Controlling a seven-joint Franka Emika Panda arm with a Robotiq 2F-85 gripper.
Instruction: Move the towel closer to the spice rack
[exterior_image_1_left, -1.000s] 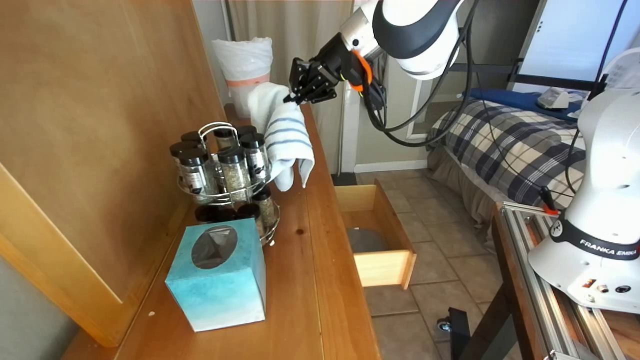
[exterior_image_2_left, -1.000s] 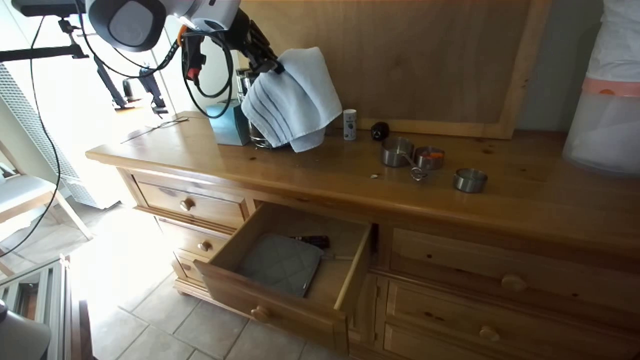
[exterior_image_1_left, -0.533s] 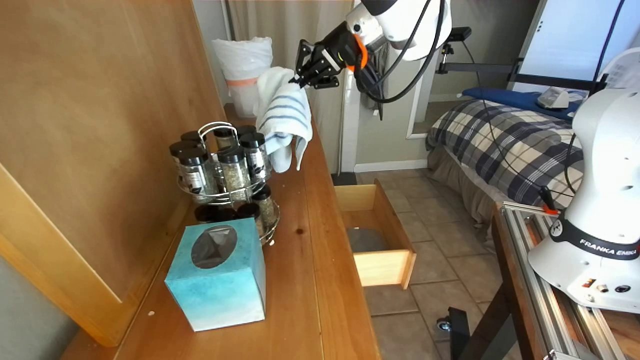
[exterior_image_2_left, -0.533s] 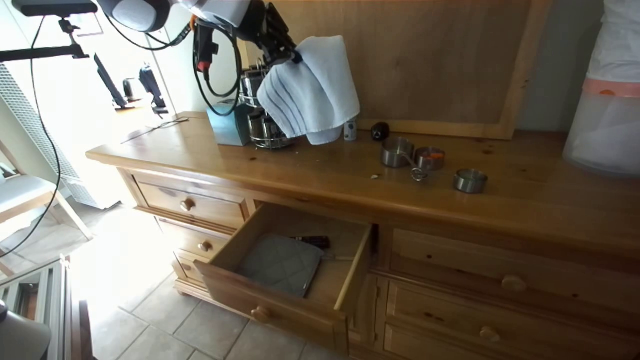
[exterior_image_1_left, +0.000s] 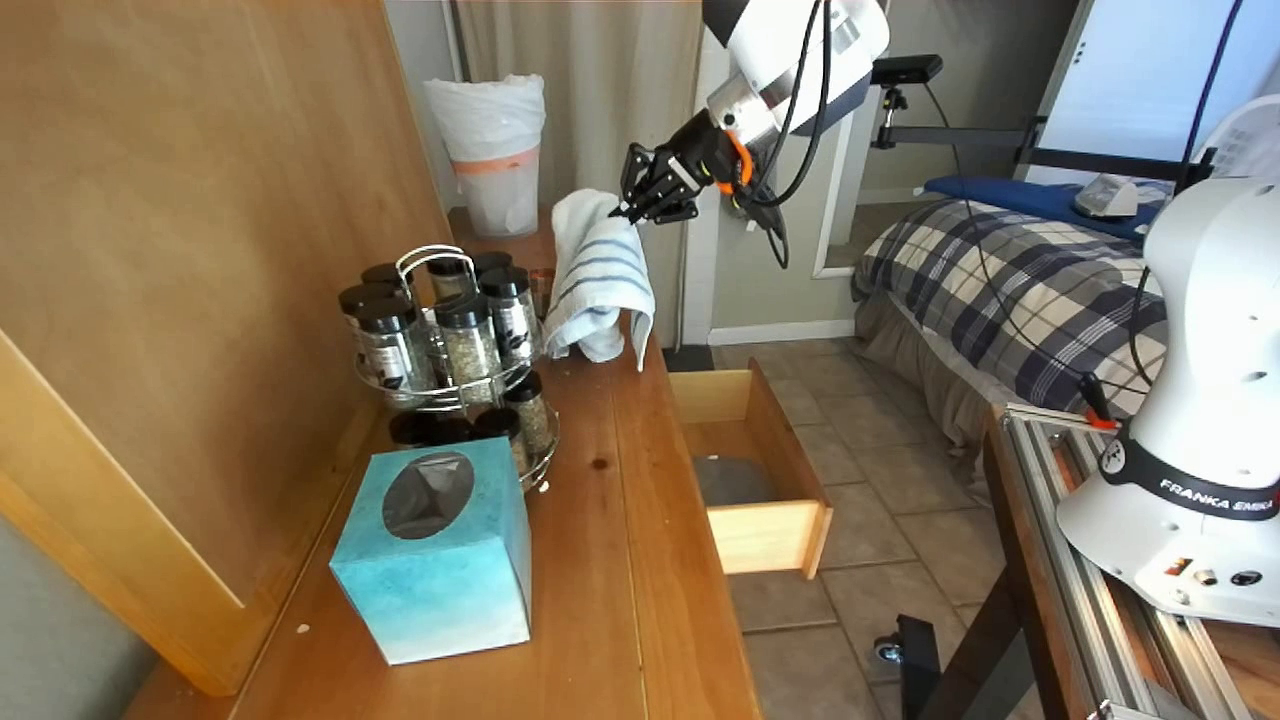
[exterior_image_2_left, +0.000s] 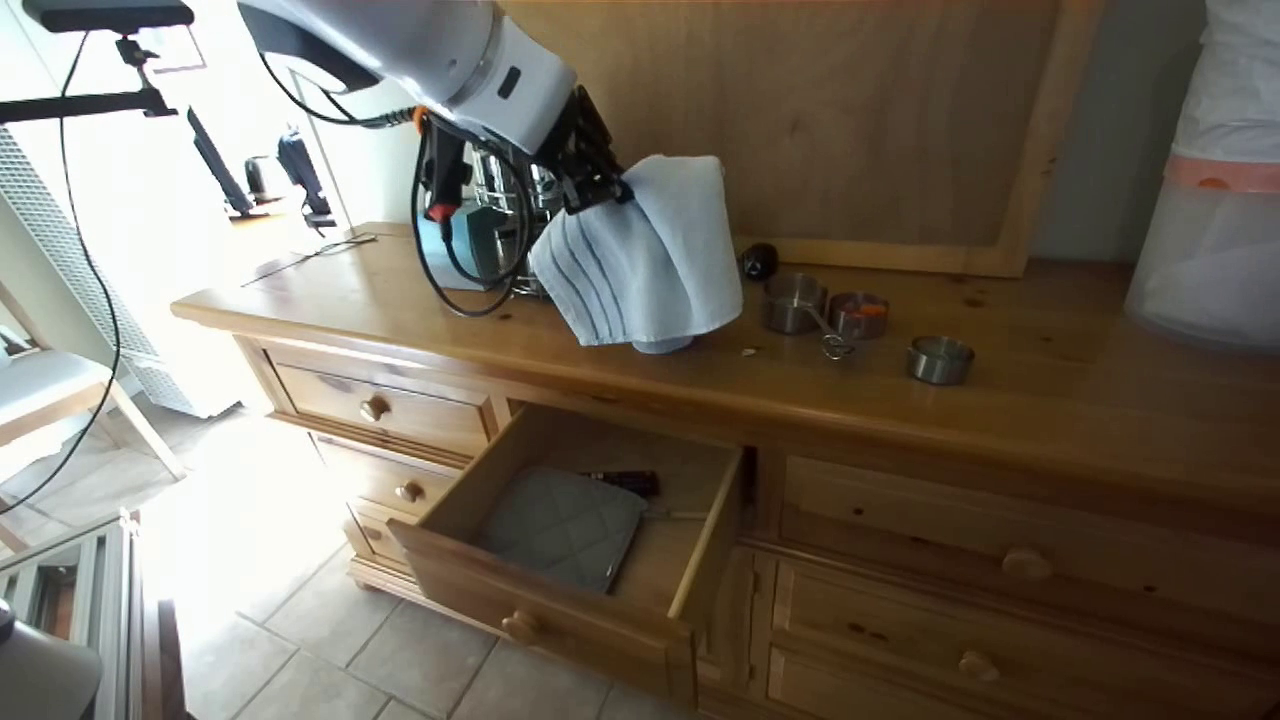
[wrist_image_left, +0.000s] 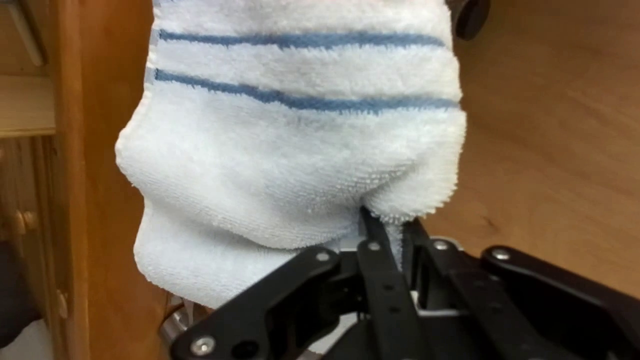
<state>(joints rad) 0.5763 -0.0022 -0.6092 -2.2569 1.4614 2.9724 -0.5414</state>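
Observation:
The white towel (exterior_image_1_left: 600, 275) with blue stripes hangs draped from my gripper (exterior_image_1_left: 622, 212) over the dresser top (exterior_image_2_left: 450, 310). My gripper is shut on the towel's upper part; the towel bunches between the fingertips in the wrist view (wrist_image_left: 387, 220). The towel also shows in an exterior view (exterior_image_2_left: 655, 260) and fills much of the wrist view (wrist_image_left: 290, 145). I cannot tell whether its lower edge touches the wood. The two-tier chrome spice rack (exterior_image_1_left: 465, 375), with black-capped jars, stands beside the towel. In an exterior view the rack (exterior_image_2_left: 545, 195) is partly hidden by my arm and cables.
A blue tissue box (exterior_image_1_left: 435, 560) stands beside the rack. An open drawer (exterior_image_2_left: 540, 620) juts out below the towel. Metal measuring cups (exterior_image_2_left: 793, 303) and a black round object (exterior_image_2_left: 760, 262) lie nearby. A lined bin (exterior_image_1_left: 500, 170) and an upright wooden panel (exterior_image_2_left: 850, 130) stand behind.
My gripper first rises with the held towel, then lowers it. The towel is now farther from the rack, towards the measuring cups and the dresser's front edge. It now hides the small white shaker.

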